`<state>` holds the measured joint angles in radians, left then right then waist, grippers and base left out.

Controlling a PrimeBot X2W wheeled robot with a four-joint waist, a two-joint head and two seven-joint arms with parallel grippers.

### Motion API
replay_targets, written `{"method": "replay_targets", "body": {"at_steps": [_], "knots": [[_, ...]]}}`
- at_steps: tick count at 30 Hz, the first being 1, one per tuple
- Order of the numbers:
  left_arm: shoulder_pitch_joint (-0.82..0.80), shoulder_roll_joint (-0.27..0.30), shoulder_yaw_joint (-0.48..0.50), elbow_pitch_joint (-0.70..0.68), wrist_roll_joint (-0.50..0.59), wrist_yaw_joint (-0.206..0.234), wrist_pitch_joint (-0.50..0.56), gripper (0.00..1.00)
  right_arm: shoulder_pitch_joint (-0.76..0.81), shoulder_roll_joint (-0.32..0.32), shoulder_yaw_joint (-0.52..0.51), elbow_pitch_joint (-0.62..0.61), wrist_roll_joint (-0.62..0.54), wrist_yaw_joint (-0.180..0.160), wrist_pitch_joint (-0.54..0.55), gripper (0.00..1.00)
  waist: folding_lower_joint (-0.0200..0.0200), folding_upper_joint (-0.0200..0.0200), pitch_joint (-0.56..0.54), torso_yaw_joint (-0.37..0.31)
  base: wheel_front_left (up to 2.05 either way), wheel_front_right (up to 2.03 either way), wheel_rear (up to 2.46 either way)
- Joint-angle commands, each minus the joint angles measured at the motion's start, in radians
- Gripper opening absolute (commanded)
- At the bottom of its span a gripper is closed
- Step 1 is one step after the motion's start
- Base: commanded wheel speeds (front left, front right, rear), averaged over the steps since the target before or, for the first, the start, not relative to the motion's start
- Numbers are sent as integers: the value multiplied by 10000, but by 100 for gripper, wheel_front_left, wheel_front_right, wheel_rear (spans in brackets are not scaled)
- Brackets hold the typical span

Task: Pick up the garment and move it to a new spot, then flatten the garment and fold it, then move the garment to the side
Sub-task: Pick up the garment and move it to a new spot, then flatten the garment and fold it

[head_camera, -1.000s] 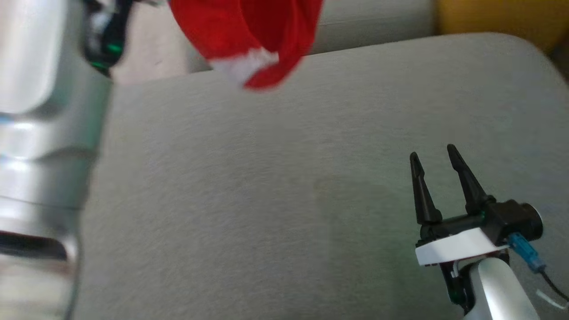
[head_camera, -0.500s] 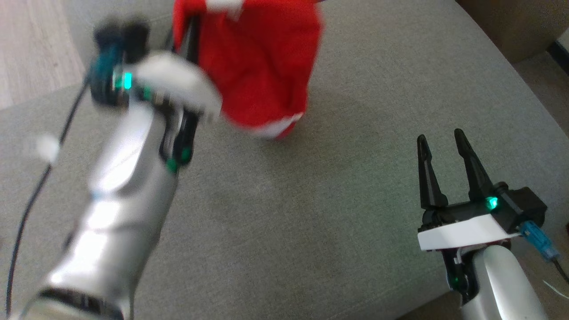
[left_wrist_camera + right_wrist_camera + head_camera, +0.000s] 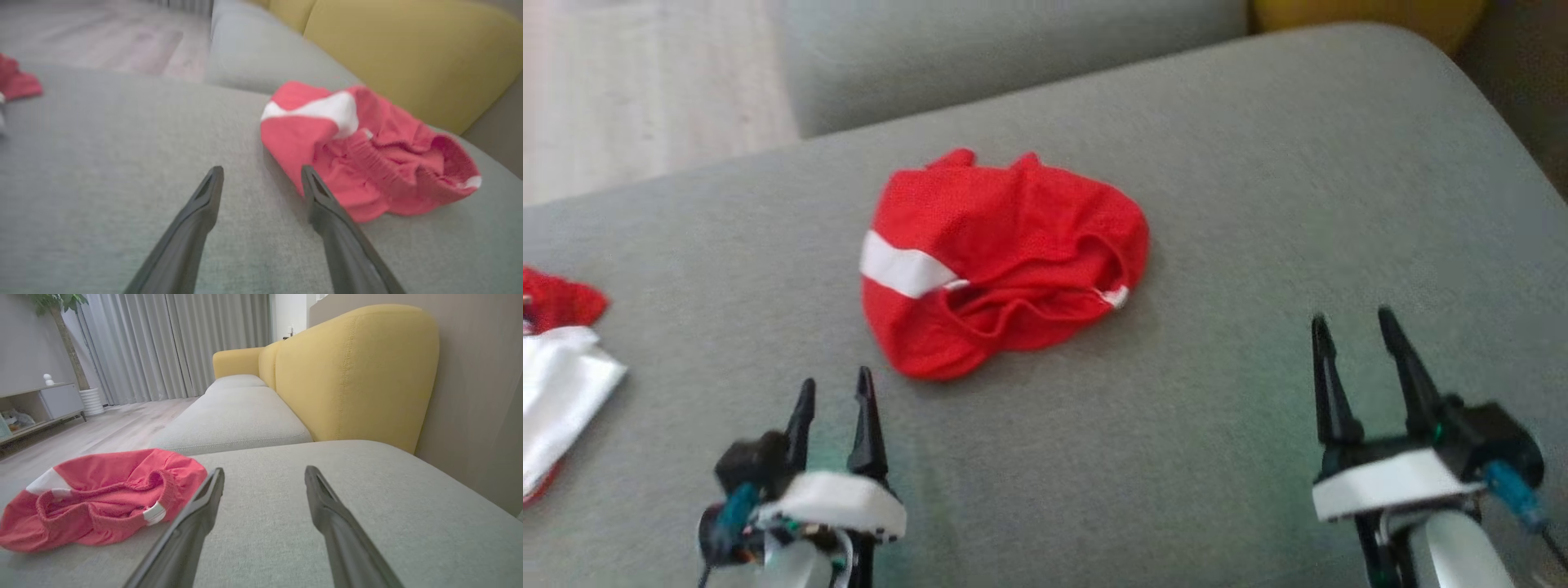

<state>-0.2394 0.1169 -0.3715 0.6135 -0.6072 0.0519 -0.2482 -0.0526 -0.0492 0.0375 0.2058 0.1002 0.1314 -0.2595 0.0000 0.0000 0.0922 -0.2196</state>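
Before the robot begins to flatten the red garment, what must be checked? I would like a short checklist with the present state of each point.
1. The red garment rests fully on the grey cushion: ok.
2. The left gripper is open, empty and apart from the garment: ok.
3. The right gripper is open, empty and apart from the garment: ok.
4. The garment lies flat: not ok. It is crumpled, with the elastic waistband bunched up.
5. The other clothes at the cushion's left edge lie apart from the garment: ok.
6. No part is twisted or folded underneath the garment: cannot tell.
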Motion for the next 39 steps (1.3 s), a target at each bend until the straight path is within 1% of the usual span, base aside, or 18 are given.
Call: {"method": "replay_targets", "body": {"at_steps": [1,4,7,9,11,15,18,24,35,39], "knots": [[114,27,631,-845,472,217,-128,100,-19,-11,181,-250,-104,-7,-23,100,0,0,-596,662,0,0,0],[1579,-289,1434,-2705,1838,690,-131,100,263,-11,147,-162,-125,-7,-23,100,0,0,-937,1141,0,0,0],[2599,-532,2087,-4263,3074,1082,-133,100,508,-11,95,-68,-118,-7,-23,100,0,0,-1266,1640,0,0,0],[3055,-600,2223,-4992,3908,1269,-133,100,666,-11,31,16,33,-7,-23,100,0,0,-1502,1902,0,0,0],[3454,-644,2368,-5409,4100,1387,-134,100,788,-11,95,68,45,-7,-23,100,0,0,-1691,2083,0,0,0],[3881,-661,2211,-5646,4131,1491,-134,100,1078,-11,411,164,-11,-7,-23,100,0,0,-1994,2310,0,0,0],[4056,-663,2107,-5674,4356,1564,-134,100,1339,-11,657,257,-67,-7,-23,100,0,0,-2161,2365,0,0,0],[4263,-665,1978,-5299,4798,1492,-135,100,1790,-11,796,415,-46,-7,-23,100,0,0,-2328,2309,0,0,0],[4373,-666,1936,-4921,4873,1332,-135,100,1806,-11,838,453,2,-7,-23,100,0,0,-2281,2119,0,0,0],[4400,-666,1912,-4830,4719,1304,-135,100,1822,-11,822,448,-29,-7,-23,100,0,0,-2275,2108,0,0,0]]}}
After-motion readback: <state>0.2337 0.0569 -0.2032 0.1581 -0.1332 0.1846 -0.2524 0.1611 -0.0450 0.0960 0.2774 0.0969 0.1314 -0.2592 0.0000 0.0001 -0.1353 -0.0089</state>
